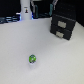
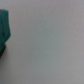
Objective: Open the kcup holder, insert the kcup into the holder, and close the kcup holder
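Exterior view, kcup [image 1: 33,59] on table [image 1: 20,45], kcup holder [image 1: 63,26] well apart

Shows only as the gripper's two teal fingers, the right one close by the kcup holder [image 1: 64,25], at the exterior view's top middle; jaws wide open.

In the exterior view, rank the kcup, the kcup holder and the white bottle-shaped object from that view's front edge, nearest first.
1. kcup: alone on the open table, nearest the front, slightly towards the exterior view's left.
2. kcup holder: farther back, on the exterior view's right.
3. white bottle-shaped object: farthest, at the back left.
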Tool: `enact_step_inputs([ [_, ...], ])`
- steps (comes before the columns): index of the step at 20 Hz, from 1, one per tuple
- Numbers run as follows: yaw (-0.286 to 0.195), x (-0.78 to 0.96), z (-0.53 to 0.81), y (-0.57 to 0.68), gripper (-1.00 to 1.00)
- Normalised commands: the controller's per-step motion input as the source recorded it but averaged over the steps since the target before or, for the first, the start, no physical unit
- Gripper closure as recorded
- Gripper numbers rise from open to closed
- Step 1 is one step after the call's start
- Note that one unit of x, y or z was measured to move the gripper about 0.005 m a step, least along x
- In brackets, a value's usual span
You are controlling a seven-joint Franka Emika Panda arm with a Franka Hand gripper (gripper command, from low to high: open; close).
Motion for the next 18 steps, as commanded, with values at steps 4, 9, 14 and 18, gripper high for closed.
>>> enact_step_inputs([
  [4,-0.134,-0.23,0.07,0.59,-1.0],
  [9,-0.167,-0.21,0.0,0.74,-1.0],
  [14,-0.169,-0.15,-0.01,0.79,-1.0],
  [18,-0.169,-0.19,-0.07,0.79,-1.0],
])
